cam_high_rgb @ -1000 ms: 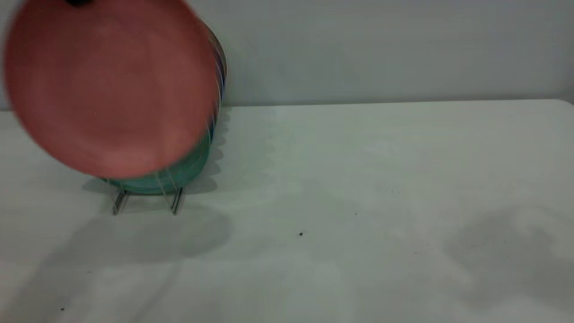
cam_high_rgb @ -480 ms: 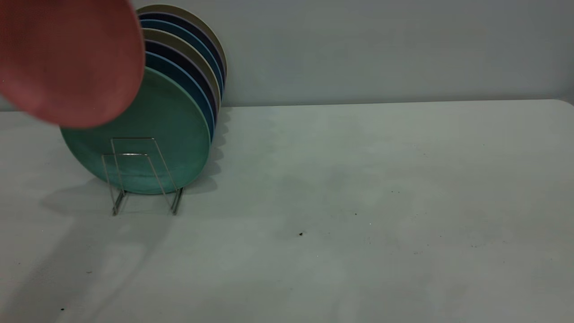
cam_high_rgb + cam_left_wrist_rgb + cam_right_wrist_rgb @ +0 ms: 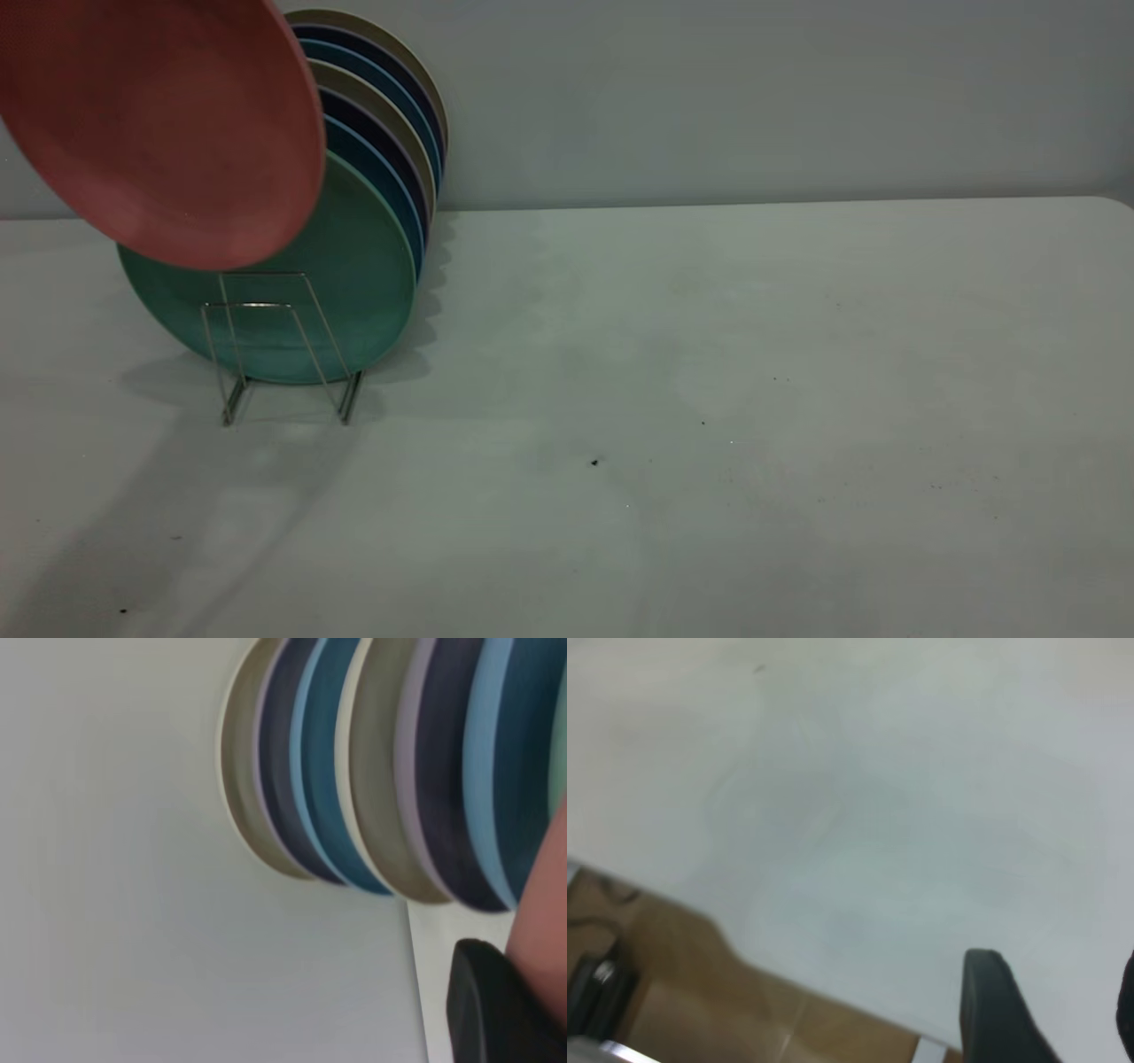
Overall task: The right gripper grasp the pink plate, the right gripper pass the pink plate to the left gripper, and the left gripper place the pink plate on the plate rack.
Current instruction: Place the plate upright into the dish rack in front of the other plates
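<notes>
The pink plate hangs tilted in the air at the upper left, above and in front of the green plate that stands in the plate rack. Neither gripper shows in the exterior view. In the left wrist view the left gripper is shut on the pink plate, with one black finger pressed against its rim. In the right wrist view the right gripper is open and empty over the bare table, near its edge.
Several blue, navy and beige plates stand in the rack behind the green one, and they also show in the left wrist view. The two front wire loops hold no plate. The white table stretches to the right.
The pink plate rose up and left away from the front of the rack, then came back slightly right and down. The shadow at the table's right has gone.
</notes>
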Controlling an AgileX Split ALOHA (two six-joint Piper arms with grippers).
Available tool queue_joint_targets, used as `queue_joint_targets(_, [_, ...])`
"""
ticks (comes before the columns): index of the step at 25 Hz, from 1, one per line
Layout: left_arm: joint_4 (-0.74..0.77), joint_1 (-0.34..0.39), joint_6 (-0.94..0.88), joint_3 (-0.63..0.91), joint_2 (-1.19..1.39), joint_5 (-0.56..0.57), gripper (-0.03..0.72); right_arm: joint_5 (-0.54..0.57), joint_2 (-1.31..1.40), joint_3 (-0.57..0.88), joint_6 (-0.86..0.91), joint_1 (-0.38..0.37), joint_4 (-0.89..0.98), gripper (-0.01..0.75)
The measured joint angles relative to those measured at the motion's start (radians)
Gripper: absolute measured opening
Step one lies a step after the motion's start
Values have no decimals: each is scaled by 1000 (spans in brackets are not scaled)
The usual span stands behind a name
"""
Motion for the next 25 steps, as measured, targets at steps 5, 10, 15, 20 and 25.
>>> queue_joint_targets(5, [2, 0, 0, 71, 1, -114, 22, 0, -38, 20, 57, 0, -69, 351])
queue_joint_targets(10, [4, 0, -21, 87, 1, -124, 22, -15, -38, 84, 78, 0, -73, 351])
queue_joint_targets(15, [4, 0, -90, 87, 1, -131, 22, -65, -38, 113, 79, 0, -67, 351])
queue_joint_targets(20, [4, 0, -102, 87, 1, -119, 22, -82, -38, 120, 85, 0, -64, 351])
queue_joint_targets(25, [18, 0, -158, 87, 1, -89, 22, -85, -38, 124, 96, 0, -64, 351])
